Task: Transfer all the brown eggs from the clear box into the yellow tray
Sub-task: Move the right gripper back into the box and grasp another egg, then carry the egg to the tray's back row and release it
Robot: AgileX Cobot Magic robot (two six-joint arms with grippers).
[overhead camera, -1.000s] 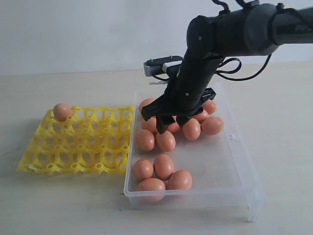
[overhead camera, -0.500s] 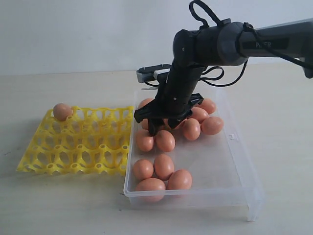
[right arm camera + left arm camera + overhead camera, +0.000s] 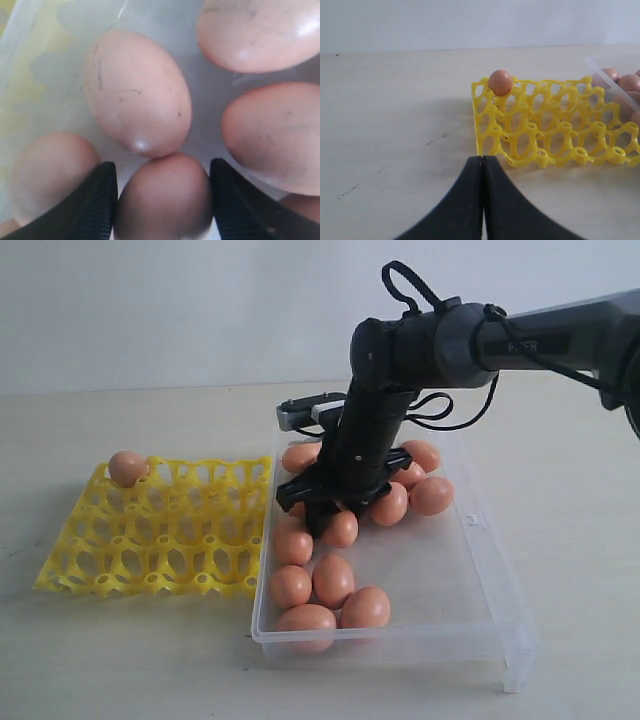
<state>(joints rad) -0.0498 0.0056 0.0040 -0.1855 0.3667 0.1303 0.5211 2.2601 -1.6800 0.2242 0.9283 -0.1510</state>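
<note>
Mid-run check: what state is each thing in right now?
clear box: uncovered, holding loose eggs.
yellow tray: one corner cup filled, others empty.
brown eggs: one seated in tray, rest loose in box.
right claw: open, straddling one egg in the box.
left claw: shut, empty.

The right arm (image 3: 400, 350) is matte black with rounded joint housings. Its cylindrical link carries pale lettering (image 3: 527, 343) at 2 o'clock in the exterior view. Black cables (image 3: 405, 285) loop from it. A silver-grey module (image 3: 300, 412) sits at the wrist. The left fingers (image 3: 460, 210) and right fingers (image 3: 95, 210) are smooth, black and tapered.
</note>
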